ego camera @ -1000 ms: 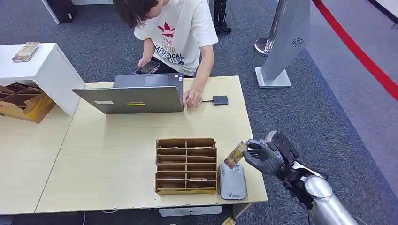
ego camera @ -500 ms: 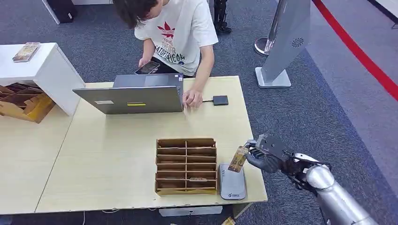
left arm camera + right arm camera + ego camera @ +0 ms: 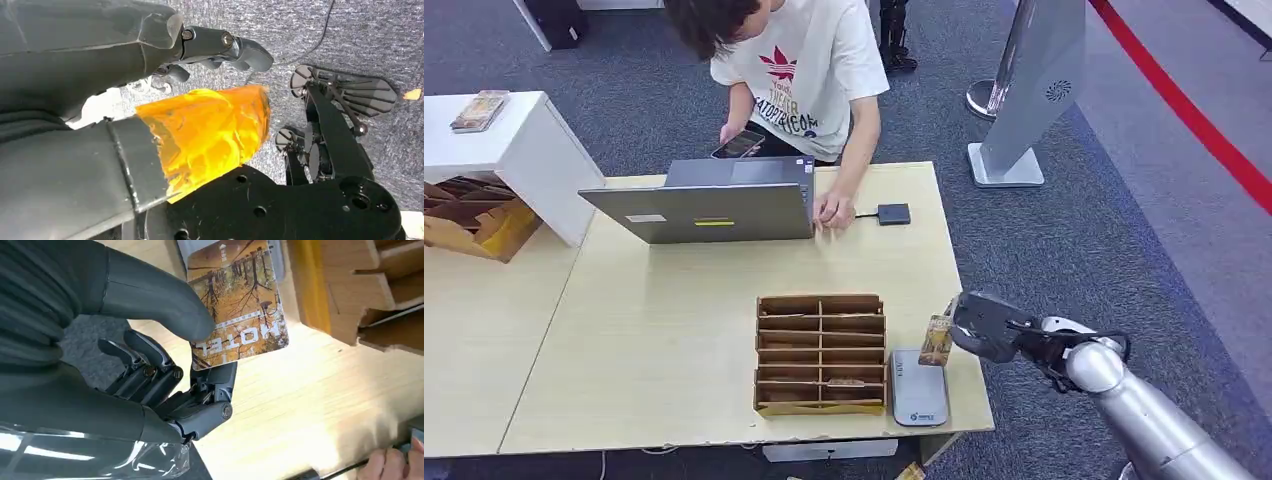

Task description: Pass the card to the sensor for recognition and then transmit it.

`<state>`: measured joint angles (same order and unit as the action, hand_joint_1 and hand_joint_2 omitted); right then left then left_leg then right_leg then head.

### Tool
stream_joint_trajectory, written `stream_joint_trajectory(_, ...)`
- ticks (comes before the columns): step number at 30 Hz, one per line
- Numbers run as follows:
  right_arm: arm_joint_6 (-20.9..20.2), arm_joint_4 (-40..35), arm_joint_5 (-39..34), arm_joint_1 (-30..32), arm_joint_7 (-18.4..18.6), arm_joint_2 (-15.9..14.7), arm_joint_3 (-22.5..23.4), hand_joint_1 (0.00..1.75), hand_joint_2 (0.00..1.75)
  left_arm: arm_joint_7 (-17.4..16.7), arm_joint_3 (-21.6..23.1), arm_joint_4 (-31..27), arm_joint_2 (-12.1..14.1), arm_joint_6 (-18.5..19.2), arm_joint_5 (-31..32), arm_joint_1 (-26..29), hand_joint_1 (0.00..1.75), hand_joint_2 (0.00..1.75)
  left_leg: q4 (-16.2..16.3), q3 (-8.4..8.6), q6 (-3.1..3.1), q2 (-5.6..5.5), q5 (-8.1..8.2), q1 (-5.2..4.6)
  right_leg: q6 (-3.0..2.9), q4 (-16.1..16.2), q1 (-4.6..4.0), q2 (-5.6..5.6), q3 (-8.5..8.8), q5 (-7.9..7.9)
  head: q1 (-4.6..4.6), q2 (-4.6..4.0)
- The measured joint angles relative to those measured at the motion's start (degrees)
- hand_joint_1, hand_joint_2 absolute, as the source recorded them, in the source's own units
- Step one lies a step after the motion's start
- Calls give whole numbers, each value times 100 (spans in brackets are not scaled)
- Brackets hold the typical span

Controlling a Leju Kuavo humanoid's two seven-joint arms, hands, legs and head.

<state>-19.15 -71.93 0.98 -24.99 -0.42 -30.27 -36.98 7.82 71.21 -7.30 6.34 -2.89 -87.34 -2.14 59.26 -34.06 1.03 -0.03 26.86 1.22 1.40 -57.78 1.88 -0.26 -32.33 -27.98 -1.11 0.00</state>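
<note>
Right wrist view shows the card, printed with autumn trees and the word HOTEL, pinched between the thick thumb and the darker fingers of the right hand; most of the card sticks out past the fingertips. Just beyond those fingertips, behind the card's far end, lies the grey sensor, and the card hangs above it; whether they touch cannot be told. Seen from the head view, the card stands nearly upright over the sensor's far end, at the tip of the right hand. Beside the sensor, further out from the fingers, sits the wooden divided tray on the light wooden table. Well past the fingers, across the table, a person leans over a laptop. Left wrist view has the left hand over grey carpet, its fingers stretched out and apart, gripping nothing.
</note>
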Motion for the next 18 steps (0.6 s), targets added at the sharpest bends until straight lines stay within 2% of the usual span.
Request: stream_joint_trajectory(18, -64, 48, 617, -284, 162, -105, -612, 175, 175, -101, 2, 24, -4, 15, 0, -9, 0, 0, 0, 1, 0, -1, 0, 0, 0, 0, 0, 0, 0, 0, 0, 0)
